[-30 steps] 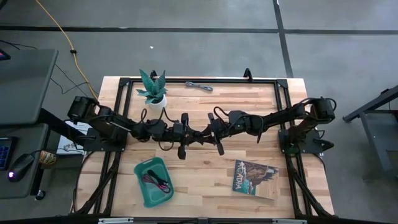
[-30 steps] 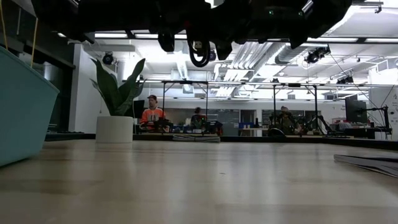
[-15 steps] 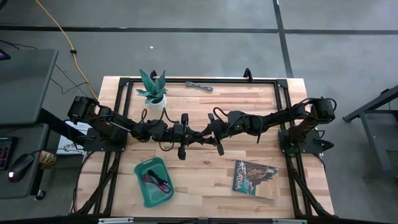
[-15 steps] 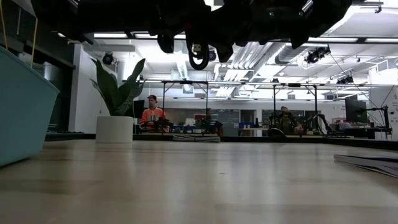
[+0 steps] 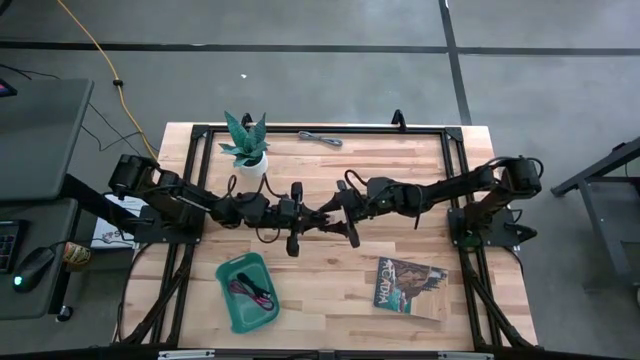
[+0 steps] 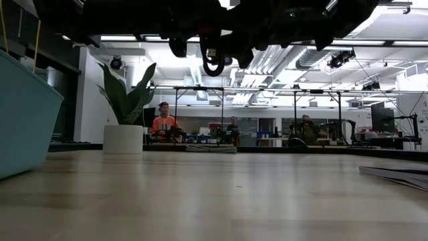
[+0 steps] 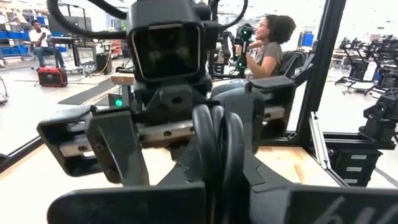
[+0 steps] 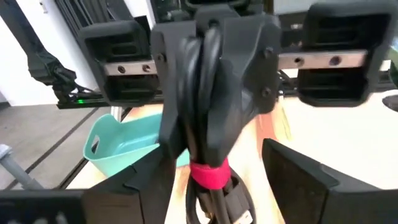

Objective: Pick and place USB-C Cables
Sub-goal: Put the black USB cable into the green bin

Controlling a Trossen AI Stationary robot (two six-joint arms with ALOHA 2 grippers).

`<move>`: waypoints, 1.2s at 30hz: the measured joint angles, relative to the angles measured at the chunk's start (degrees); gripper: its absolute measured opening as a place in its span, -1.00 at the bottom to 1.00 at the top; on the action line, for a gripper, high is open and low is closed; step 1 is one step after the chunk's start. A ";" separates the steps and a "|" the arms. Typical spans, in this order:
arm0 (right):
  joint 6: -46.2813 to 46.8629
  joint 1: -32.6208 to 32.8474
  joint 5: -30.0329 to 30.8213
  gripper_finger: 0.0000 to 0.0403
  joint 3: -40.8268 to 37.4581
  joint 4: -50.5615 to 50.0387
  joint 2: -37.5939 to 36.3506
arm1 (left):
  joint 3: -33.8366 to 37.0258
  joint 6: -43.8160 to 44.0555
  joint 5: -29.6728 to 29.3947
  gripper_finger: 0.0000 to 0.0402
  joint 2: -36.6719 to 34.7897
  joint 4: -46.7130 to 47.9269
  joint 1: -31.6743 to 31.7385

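Observation:
A black USB-C cable bundle with a red tie (image 8: 208,175) hangs above the table's middle, and my left gripper (image 8: 210,87) is shut on it. My right gripper (image 8: 227,183) faces it from the table's right, open, its fingers standing on either side of the bundle without touching it. In the high view the two grippers meet at mid-table, left (image 5: 312,217) and right (image 5: 338,213). In the low view the bundle shows as a loop (image 6: 214,61) high over the wood. A grey cable (image 5: 320,138) lies at the far edge. A maroon cable (image 5: 250,292) lies in the teal tray (image 5: 232,312). My left gripper pinches the coil's bunched strands (image 8: 200,134) between its two fingers, above the red tie. The fingers come level from the table's left. The tied end and a small loop (image 8: 217,208) hang below the fingers, clear of the table.
A potted plant (image 5: 245,148) stands at the far left and a magazine (image 5: 410,283) lies near the right front. Black frame rails (image 5: 330,130) run around the tabletop. Bare wood lies between the tray and the magazine. People sit in the room beyond the table.
My right gripper has opened and let go of the black cable bundle, which stays hanging in my shut left gripper at the same height. Both arms have kept almost still at mid-table.

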State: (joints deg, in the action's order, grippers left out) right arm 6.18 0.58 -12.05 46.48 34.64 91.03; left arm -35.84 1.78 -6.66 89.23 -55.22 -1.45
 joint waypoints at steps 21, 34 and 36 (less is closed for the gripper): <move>-6.12 5.67 14.30 0.15 -13.30 -16.70 -32.43 | 0.46 -2.01 -1.77 -1.00 -20.64 29.49 -0.32; -6.05 7.08 15.54 0.15 -22.12 -10.20 -44.53 | 8.83 -5.18 -11.18 -1.00 -28.28 22.22 -1.00; -6.12 7.08 15.52 0.15 -22.12 -10.08 -44.33 | 10.79 -5.01 -11.35 -1.00 -31.22 21.13 -0.32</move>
State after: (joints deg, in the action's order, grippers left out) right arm 0.05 7.66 3.46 24.36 24.56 46.70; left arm -25.05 -3.23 -18.02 58.01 -34.09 -1.78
